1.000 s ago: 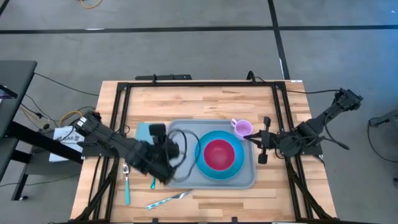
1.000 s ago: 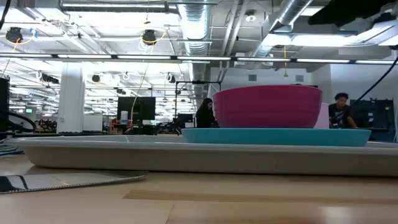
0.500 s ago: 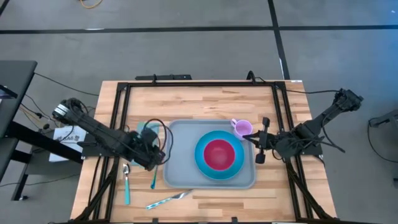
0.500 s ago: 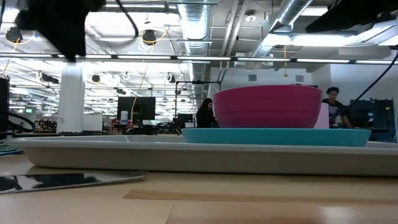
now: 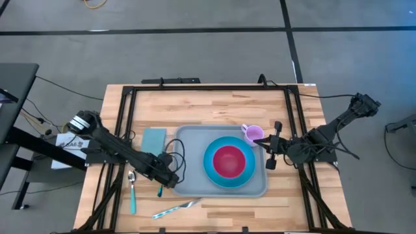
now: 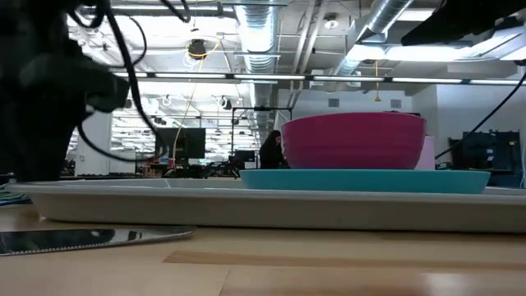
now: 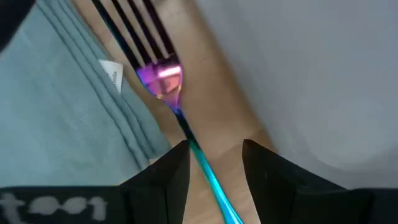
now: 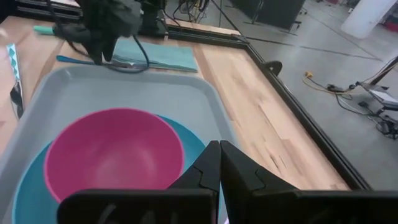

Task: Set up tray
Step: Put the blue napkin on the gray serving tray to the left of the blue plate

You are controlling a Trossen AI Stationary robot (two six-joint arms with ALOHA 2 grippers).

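My main worry from here is the fork (image 7: 163,81): its thin iridescent handle runs between the left gripper (image 7: 214,155)'s two dark fingers, and if I close off-centre or too high, I judge the pads could skid on that slick metal and flick it sideways, either onto the teal napkin (image 7: 68,118) beside it or under the rim of the tray (image 5: 188,140). A descent that is too steep could also jam a fingertip into the wooden table (image 5: 214,107) or nudge the tray, which carries the blue plate (image 5: 211,170) with the pink bowl (image 5: 227,161) on it and sits roughly mid-table, slightly toward the right arm. In the overhead view the left arm reaches in low across the table from its side, wrist pitched down, its gripper (image 5: 166,174) just beside the tray's near-left edge, over the fork. Its jaws stand spread, straddling the handle without pinching it as far as I can see. The right gripper (image 5: 272,156) waits just off the tray's opposite edge, near the small lilac cup (image 5: 253,134), its jaws pressed together on nothing. A spoon (image 5: 132,188) and a knife (image 5: 174,208) lie on the wood nearby, well within sweeping range if the left arm swings wide.
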